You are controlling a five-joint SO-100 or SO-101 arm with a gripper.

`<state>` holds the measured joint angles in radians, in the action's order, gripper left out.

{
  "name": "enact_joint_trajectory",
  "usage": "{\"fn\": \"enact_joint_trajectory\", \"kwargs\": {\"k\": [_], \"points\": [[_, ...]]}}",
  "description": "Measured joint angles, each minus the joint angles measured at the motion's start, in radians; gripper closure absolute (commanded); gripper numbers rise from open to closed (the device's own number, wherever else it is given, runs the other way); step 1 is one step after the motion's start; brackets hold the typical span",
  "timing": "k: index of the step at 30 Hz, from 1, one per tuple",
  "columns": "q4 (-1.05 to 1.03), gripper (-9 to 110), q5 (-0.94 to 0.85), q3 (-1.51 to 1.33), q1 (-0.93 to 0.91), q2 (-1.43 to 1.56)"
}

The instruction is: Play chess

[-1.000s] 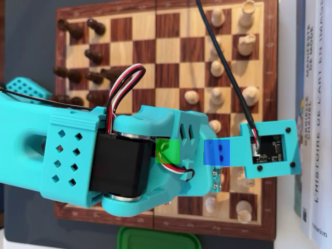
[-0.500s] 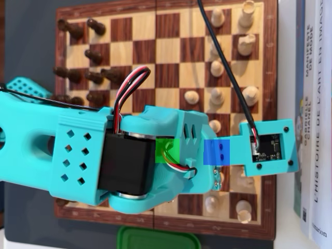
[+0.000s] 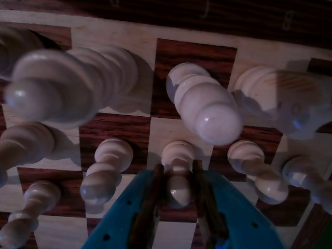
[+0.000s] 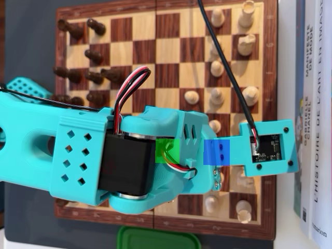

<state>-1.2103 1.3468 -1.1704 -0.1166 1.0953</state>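
My claw (image 3: 177, 194) comes up from six o'clock in the wrist view, its two teal fingers (image 3: 134, 207) narrowed on either side of a pale pawn (image 3: 178, 174); whether they actually press it I cannot tell. That pawn stands on the chessboard (image 3: 119, 127), with another pawn (image 3: 104, 171) at its nine o'clock and a taller pale piece (image 3: 205, 104) at one o'clock. In the overhead view my arm (image 4: 104, 155) covers the board's six o'clock part; dark pieces (image 4: 88, 78) crowd nine o'clock.
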Motion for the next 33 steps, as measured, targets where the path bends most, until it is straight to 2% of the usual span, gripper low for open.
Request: {"fn": "enact_joint_trajectory", "kwargs": {"k": [14,33], "points": [[-0.002,94,0.000,0.000,0.003,0.003],[-0.031,94,0.000,-0.210,0.011,0.267]]}}
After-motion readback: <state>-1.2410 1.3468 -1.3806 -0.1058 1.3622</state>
